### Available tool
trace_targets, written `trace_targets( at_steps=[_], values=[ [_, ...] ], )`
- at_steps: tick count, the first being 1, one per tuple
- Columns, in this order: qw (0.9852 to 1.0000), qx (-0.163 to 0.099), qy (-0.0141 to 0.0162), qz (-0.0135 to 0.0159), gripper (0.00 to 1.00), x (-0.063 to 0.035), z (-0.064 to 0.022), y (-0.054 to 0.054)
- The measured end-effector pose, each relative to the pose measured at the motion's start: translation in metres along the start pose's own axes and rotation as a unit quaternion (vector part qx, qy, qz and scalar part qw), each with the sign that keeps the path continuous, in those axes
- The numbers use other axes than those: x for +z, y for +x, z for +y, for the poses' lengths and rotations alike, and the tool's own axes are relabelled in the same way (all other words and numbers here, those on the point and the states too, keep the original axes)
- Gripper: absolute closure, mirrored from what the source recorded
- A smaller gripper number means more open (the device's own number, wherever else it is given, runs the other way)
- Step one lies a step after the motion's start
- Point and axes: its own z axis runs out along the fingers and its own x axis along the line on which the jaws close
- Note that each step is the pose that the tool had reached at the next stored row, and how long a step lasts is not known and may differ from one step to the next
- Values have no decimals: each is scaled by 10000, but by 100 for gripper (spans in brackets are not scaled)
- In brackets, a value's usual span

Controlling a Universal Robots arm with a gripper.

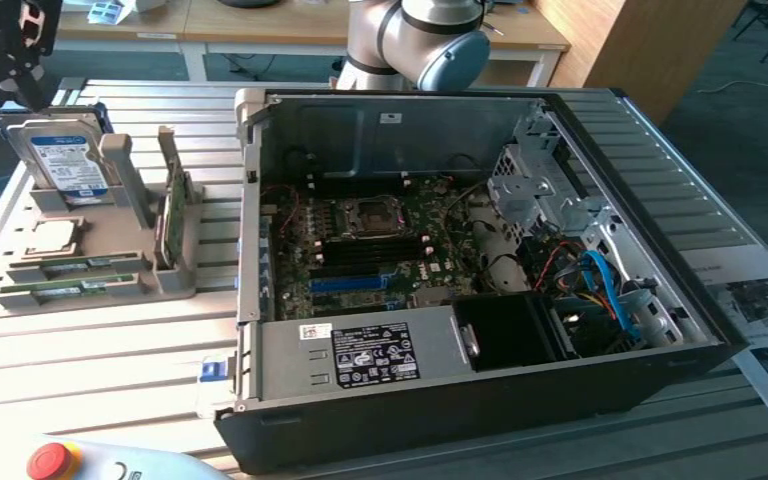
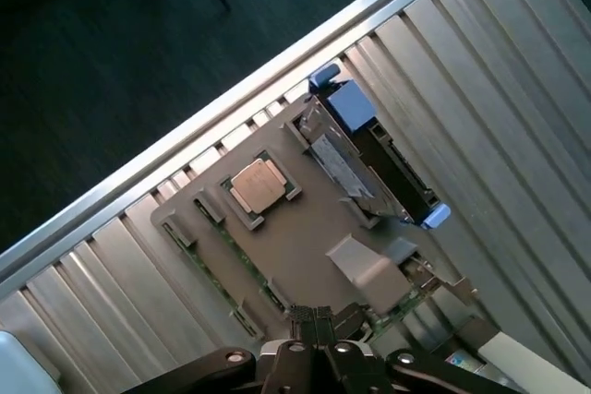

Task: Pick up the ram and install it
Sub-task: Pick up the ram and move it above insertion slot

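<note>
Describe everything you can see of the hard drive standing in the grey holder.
The hard drive is a silver metal slab with a blue-and-white label on its broad face. It stands upright on edge in a slot of the grey holder, at the holder's far end, on the exterior view's left. Only the holder seems to touch it.

We take the holder (image 1: pixel 171 280) for matt grey plastic. Under it, the table (image 1: pixel 91 350) is pale ribbed metal. In the holder, the ram (image 1: pixel 71 291) is green circuit board, the hard drive (image 1: pixel 67 160) bears a glossy blue label; beside the holder, the computer case (image 1: pixel 491 400) is matt black.
</note>
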Motion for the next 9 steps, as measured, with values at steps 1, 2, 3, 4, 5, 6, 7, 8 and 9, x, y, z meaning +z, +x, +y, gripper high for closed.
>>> trace_targets(
  at_steps=[1,2,3,4,5,6,7,8,9],
  values=[
    [10000,-86,-4,2,89,0,0,0],
    [9999,-173,-8,3,89,0,0,0],
    [9997,-259,-11,4,89,1,0,0],
    [9994,-345,-15,6,89,0,0,0],
    [9991,-432,-19,7,89,0,0,0],
    [9986,-524,-23,9,89,0,0,0],
    [9981,-610,-27,11,89,0,0,0],
    [9976,-696,-31,12,89,0,0,0],
    [9969,-783,-35,14,89,0,0,0]
  ],
)
